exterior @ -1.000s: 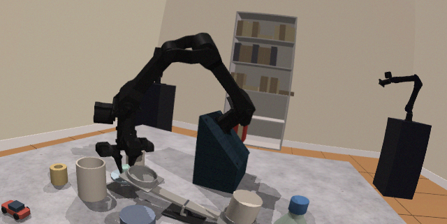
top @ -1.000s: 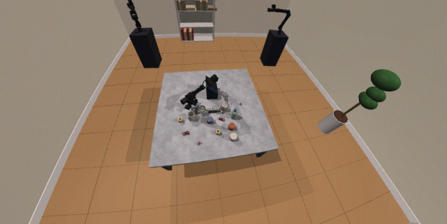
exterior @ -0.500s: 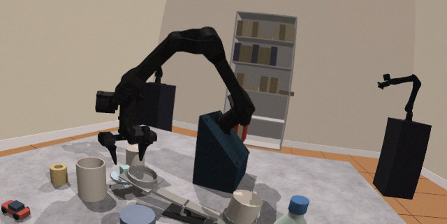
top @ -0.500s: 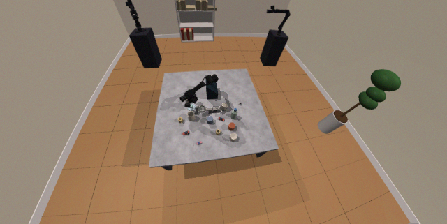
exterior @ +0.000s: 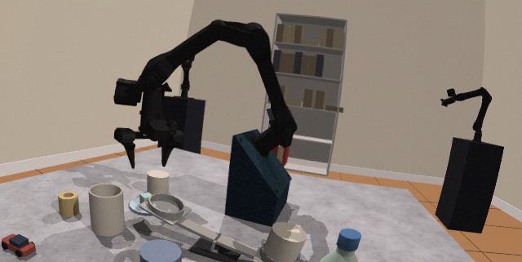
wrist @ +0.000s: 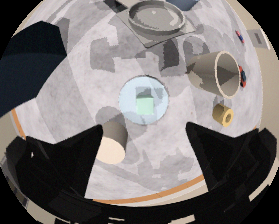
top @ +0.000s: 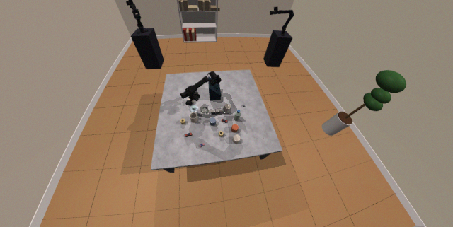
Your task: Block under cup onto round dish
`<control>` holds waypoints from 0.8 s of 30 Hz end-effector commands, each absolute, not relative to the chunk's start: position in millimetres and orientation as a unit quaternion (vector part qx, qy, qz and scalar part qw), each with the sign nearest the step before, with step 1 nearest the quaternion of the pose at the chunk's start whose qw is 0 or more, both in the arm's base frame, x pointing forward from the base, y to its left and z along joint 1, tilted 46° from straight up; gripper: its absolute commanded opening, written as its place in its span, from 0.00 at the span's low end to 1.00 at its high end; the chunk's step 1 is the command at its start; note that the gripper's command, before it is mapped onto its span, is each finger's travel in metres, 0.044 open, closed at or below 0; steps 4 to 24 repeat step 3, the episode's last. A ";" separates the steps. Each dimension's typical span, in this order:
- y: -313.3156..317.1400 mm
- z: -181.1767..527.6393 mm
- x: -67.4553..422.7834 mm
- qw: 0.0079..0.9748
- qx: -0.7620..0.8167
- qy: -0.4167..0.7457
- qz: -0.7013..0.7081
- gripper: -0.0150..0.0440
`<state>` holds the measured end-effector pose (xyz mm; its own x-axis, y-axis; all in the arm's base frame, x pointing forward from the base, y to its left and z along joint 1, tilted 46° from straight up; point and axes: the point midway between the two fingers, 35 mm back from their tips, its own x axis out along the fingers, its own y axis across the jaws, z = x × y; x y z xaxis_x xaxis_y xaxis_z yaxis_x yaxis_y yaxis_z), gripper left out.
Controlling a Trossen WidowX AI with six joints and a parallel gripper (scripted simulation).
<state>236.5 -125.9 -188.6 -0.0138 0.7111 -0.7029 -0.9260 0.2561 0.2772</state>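
My matte black gripper (exterior: 148, 160) hangs above the table with fingers spread wide and nothing between them. The lifted beige cup (exterior: 106, 209) stands open-mouthed beside the balance (exterior: 212, 237); the other cup (exterior: 285, 241) sits on its end. The small green block (wrist: 147, 104) rests on the pale glossy dish (wrist: 143, 99). I judge only retreating remains.

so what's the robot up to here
A single black arm has its hand open and empty, hovering above a pale round dish. A small green block lies on that dish. The balance sits tilted beside it: one end's tray is bare, the other end carries a cup. A second matching cup stands mouth-up on the table. What's left is moving the arm clear.
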 end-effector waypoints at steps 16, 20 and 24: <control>-129.0 -186.7 237.4 0.686 -0.142 0.392 0.596 1.00; -129.0 -186.7 237.4 0.686 -0.142 0.392 0.596 1.00; -129.0 -186.7 237.4 0.686 -0.142 0.392 0.596 1.00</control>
